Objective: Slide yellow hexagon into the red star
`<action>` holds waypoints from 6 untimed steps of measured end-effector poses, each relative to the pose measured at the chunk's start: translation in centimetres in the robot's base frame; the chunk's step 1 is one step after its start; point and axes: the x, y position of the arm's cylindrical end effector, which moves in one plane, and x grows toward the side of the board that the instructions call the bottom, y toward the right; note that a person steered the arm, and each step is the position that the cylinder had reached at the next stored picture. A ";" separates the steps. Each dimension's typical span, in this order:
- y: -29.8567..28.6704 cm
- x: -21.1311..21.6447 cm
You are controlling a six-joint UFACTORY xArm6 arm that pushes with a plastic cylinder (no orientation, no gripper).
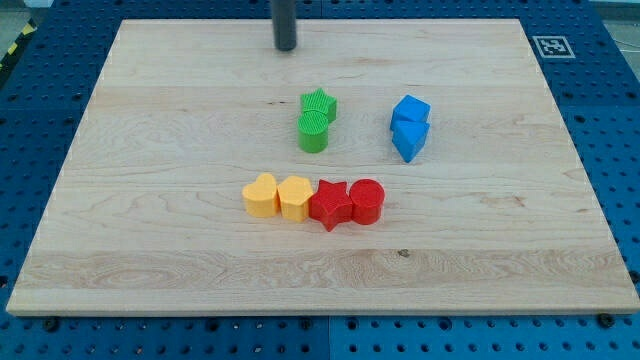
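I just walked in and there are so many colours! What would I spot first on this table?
Probably the row of four plastic blocks low on the pale wooden board: yellow heart, yellow hexagon, red star and red cylinder, side by side. Above sit a green star with a green cylinder, and two blue blocks to the right. My tip stands at the top, far from them all.

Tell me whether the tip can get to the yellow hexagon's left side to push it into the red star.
Probably not directly: the yellow heart sits against that side of the yellow hexagon, which already touches the red star. My tip is far off, near the view's top.
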 end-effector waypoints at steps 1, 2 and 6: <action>-1.5 6.4; -1.1 14.2; 5.8 18.6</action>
